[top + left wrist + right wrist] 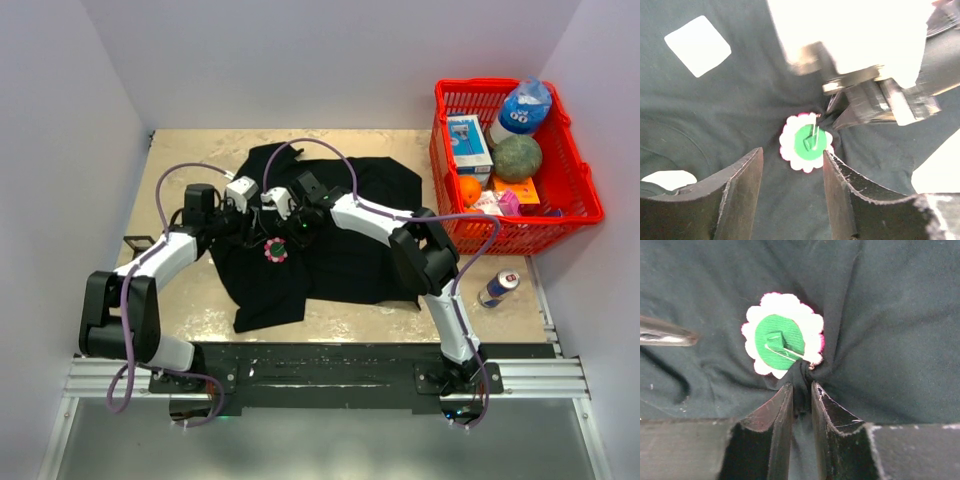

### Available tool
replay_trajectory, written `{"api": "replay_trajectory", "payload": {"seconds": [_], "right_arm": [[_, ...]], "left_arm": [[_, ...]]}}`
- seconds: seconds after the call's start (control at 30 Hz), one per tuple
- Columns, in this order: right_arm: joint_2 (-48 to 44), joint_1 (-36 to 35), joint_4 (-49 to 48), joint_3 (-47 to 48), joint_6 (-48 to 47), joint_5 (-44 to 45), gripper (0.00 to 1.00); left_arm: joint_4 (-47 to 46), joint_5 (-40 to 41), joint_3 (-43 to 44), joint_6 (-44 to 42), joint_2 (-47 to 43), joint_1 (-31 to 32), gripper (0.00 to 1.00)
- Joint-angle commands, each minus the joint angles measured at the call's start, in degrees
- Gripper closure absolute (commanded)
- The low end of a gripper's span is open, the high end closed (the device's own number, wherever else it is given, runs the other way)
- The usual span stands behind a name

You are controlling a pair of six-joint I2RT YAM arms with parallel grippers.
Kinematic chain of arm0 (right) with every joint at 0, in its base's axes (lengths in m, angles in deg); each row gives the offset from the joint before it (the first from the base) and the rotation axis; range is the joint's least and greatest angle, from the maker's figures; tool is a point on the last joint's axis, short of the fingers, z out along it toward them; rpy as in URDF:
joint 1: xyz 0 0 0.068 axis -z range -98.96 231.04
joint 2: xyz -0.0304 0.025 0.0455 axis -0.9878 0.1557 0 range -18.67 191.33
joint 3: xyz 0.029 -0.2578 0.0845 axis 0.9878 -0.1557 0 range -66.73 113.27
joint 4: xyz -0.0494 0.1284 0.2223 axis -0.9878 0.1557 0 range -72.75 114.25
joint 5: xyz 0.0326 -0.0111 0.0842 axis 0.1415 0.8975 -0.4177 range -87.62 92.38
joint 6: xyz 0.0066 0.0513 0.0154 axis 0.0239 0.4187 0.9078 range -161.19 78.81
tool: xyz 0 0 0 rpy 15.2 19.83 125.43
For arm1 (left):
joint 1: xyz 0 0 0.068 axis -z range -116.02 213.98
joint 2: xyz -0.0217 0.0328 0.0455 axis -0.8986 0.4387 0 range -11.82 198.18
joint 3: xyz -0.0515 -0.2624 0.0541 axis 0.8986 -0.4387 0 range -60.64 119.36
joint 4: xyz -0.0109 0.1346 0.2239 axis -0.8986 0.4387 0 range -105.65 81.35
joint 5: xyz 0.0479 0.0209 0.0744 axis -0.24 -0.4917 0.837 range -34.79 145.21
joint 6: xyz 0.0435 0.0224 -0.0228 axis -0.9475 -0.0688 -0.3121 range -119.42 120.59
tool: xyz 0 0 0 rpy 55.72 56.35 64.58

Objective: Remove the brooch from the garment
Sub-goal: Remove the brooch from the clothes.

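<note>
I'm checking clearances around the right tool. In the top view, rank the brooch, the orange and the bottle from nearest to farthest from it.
1. The brooch, right beside the right tool, on the shirt.
2. The orange, off to the right, in the near left corner of the basket.
3. The bottle, at the basket's far right end.
</note>
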Motion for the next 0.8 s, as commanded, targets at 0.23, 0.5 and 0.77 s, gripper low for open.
{"api": "replay_trajectory", "payload": {"seconds": [0.23, 0.5, 0.77], "right_arm": [[0.22, 1.67, 0.09, 2.36, 3.86, -6.58, 0.78], [1.27, 6.33, 0.71, 0.16, 5.27, -14.22, 0.79], [3.04, 6.86, 0.01, 1.74, 7.03, -19.41, 0.84]], "left_arm": [[-8.45, 4.39, -5.68, -12.25, -4.56, 6.99, 0.41], [-16.81, 6.15, -7.79, -14.35, 0.10, 8.92, 0.39], [-19.97, 5.80, -4.98, -21.38, 3.44, 10.24, 0.44]]}}
